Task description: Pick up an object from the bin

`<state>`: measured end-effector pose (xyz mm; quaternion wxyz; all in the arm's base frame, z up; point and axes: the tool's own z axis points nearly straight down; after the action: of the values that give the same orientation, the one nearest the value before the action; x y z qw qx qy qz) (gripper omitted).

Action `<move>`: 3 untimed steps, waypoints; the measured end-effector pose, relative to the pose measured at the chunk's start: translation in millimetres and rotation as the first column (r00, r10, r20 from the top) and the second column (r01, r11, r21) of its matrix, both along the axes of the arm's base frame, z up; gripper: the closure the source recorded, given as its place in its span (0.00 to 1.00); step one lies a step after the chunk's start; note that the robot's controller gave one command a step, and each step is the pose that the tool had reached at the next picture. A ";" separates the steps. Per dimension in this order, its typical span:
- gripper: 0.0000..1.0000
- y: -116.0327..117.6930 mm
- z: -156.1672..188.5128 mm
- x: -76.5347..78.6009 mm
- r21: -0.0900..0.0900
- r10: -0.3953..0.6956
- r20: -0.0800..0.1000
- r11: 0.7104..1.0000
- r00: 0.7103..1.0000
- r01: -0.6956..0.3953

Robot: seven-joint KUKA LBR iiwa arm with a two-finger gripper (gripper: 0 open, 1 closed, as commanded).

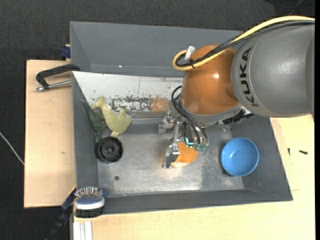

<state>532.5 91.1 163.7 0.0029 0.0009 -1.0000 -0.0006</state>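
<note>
Your clearances, measured from the orange round thing (187,155): bin floor (145,173) bare to its view-left and toward the near wall. Blue bowl (240,156) blocks your view-right. Black ring (109,149) and yellow-green rag (114,120) well off view-left.

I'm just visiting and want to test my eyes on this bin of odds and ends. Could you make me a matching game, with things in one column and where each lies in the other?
Things:
1. blue bowl
2. orange round thing
3. black round thing
4. pale yellow soft thing

Places in the bin:
A. back left, by the rear wall
B. middle, right under the gripper
C. right side
D. left side, nearer the front than its pale neighbour

Pairs: 1-C, 2-B, 3-D, 4-A
</note>
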 end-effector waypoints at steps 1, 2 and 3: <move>0.00 -54.9 -53.0 5.6 0.002 -0.048 -0.001 0.999 0.999 0.048; 0.00 -107.0 -91.8 32.7 0.001 0.091 0.014 0.996 0.996 -0.091; 0.00 -137.8 58.6 14.3 -0.004 0.103 0.020 0.995 0.995 -0.103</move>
<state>546.8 -46.6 222.3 -0.0072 0.0523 -0.9986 0.0009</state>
